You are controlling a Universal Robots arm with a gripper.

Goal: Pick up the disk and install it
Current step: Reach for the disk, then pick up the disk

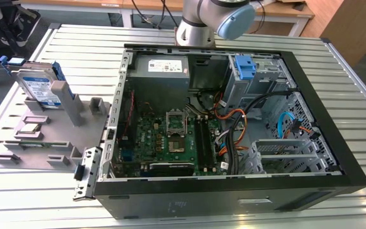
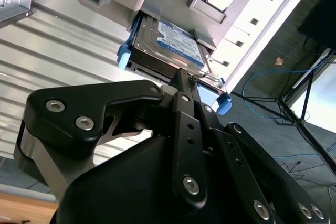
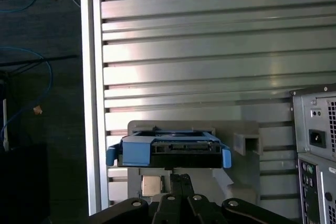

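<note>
The disk stands on edge in a grey fixture at the exterior view's left, beside the open computer case. It is silver with a blue-and-white label and blue rails. In both wrist views the disk lies just beyond my fingertips, still seated in the fixture. My gripper is shut with nothing in it and hangs clear of the disk's edge, not touching it.
The case lies on its side on a slatted metal table, showing the motherboard, cables, a grey power supply and a light-blue bracket in the drive bay. The arm's base stands behind the case. The table's edge and floor cables lie beyond the fixture.
</note>
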